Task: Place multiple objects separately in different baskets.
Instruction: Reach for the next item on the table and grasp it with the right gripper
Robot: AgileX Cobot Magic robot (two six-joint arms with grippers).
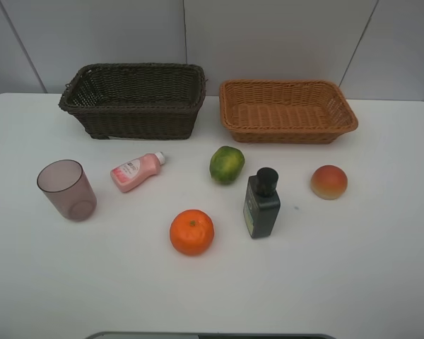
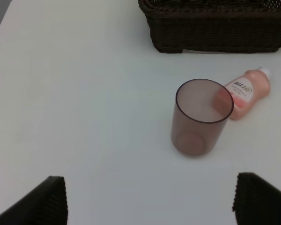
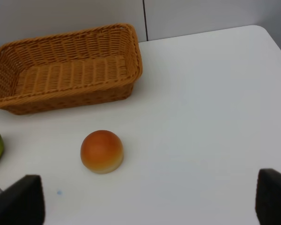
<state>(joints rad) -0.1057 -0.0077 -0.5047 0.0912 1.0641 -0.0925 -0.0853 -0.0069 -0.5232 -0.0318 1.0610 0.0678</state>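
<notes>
Both arms' jaws gape apart, empty. A see-through mauve cup (image 1: 67,191) stands upright; the white-capped pink bottle (image 1: 136,171) lies right of it.

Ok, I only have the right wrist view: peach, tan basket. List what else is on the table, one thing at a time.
Observer: An orange lies on the near side of the green fruit.
Operator: Go on, the left side.
Observer: A cup stands upright beside a pink bottle lying on its side.
Operator: Now the baskets.
Observer: A dark brown basket stands left of the tan basket.
</notes>
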